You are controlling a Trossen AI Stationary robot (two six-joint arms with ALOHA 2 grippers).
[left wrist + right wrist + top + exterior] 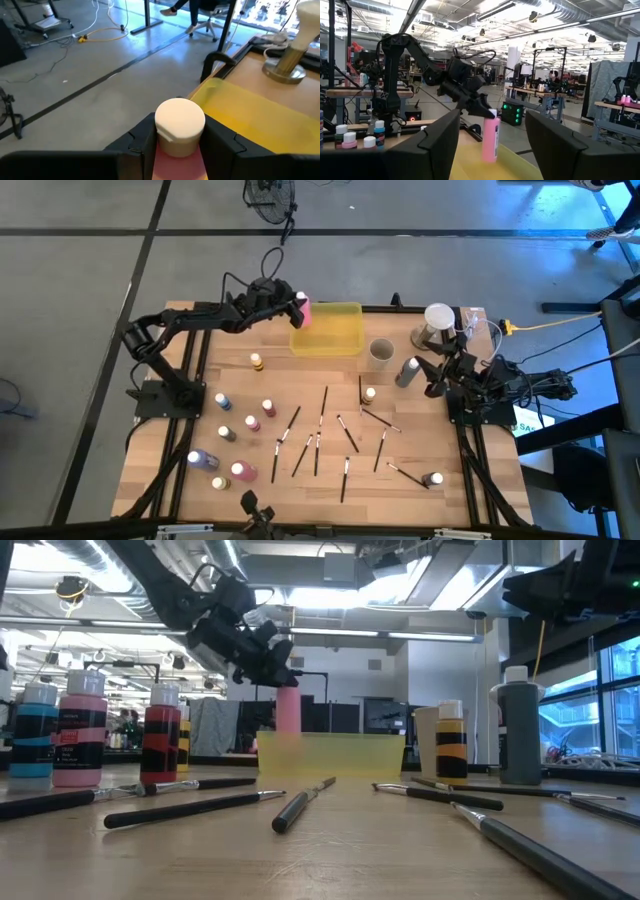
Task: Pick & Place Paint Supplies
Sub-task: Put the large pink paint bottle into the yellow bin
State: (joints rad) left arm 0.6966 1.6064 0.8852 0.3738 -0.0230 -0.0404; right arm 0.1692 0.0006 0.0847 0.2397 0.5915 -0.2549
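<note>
My left gripper (297, 308) is shut on a pink paint bottle (491, 137) with a white cap (180, 122), at the far left corner of the translucent yellow tray (335, 335). More paint bottles (225, 432) stand on the table's left half. Dark-handled paintbrushes (320, 430) lie flat across its middle. My right gripper (437, 376) waits at the table's right edge, open, with nothing between its fingers. My left gripper pinches the bottle's upper part, just under the cap (179, 145), between its two fingers (145, 145). The fingers come slanting down from the table's left. The bottle hangs upright with its lower end (490, 157) inside the tray; whether it stands on the tray's floor I cannot tell.
A grey-beige cup (380, 352) and a tall grey bottle (406, 372) stand right of the tray. A white-topped stand (438, 320) is at the far right. A small bottle (433, 478) stands near the right front.
</note>
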